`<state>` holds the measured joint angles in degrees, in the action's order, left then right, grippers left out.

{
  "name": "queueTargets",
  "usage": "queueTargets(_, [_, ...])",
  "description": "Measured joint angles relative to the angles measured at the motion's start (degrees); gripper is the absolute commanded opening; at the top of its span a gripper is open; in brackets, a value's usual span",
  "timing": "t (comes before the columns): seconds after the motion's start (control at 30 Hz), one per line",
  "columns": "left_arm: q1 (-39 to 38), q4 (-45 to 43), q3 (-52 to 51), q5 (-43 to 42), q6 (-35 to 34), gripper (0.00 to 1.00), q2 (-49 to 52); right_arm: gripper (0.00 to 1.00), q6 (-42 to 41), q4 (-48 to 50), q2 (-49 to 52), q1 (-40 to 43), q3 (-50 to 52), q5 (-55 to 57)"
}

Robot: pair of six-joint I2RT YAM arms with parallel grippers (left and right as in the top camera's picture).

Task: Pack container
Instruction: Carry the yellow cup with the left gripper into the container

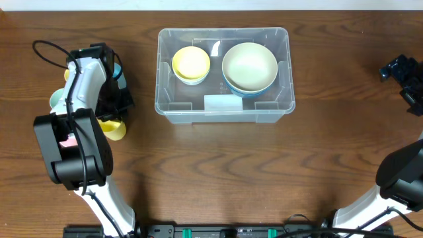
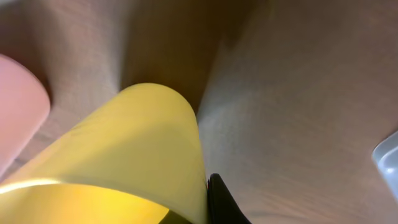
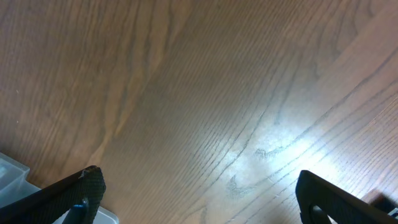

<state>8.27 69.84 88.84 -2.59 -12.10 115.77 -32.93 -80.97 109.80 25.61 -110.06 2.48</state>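
One wooden table (image 1: 218, 172) carries everything. On it is one clear container (image 1: 225, 109), a little toward 12 o'clock from the table's middle. Its open side faces up and its long axis runs from 9 to 3 o'clock.

There are two arms. The left gripper (image 1: 114, 118) is at 9 o'clock from the container, well apart from it, low among the cups. In the left wrist view one dark finger (image 2: 224, 205) lies against the side of the yellow cup (image 2: 124, 162), but I cannot tell if the jaws really clamp it. The right gripper (image 3: 205, 199) is at 3 o'clock from the container, also well apart. Its fingers stand wide apart and nothing is between them, only bare wood.

Inside the container I count two bowls on top: a big pale green bowl (image 1: 249, 66) toward 3 o'clock and a smaller yellow bowl (image 1: 191, 63) toward 9 o'clock. A blue rim shows under the big one.

By the left arm I count five cups, partly hidden: the yellow one, another yellow one, a pale green cup (image 1: 57, 100), a blue cup (image 1: 117, 69) and a pink cup (image 2: 18, 112).
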Motion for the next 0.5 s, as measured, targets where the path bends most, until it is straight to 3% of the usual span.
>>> queueTargets(0.13, [-0.85, 2.71, -0.26, 0.02, 0.09, 0.06, -4.63, 0.99, 0.00, 0.00, 0.00, 0.00, 0.00, 0.00])
queueTargets(0.27, [-3.17, 4.31, -0.24, -0.15, 0.59, 0.06, -16.41, 0.99, 0.00, -0.02, 0.00, 0.00, 0.00, 0.00])
queueTargets(0.5, [-15.02, 4.63, 5.90, -2.71, 3.06, 0.06, -36.61, 0.99, 0.00, 0.00, 0.00, 0.00, 0.00, -0.02])
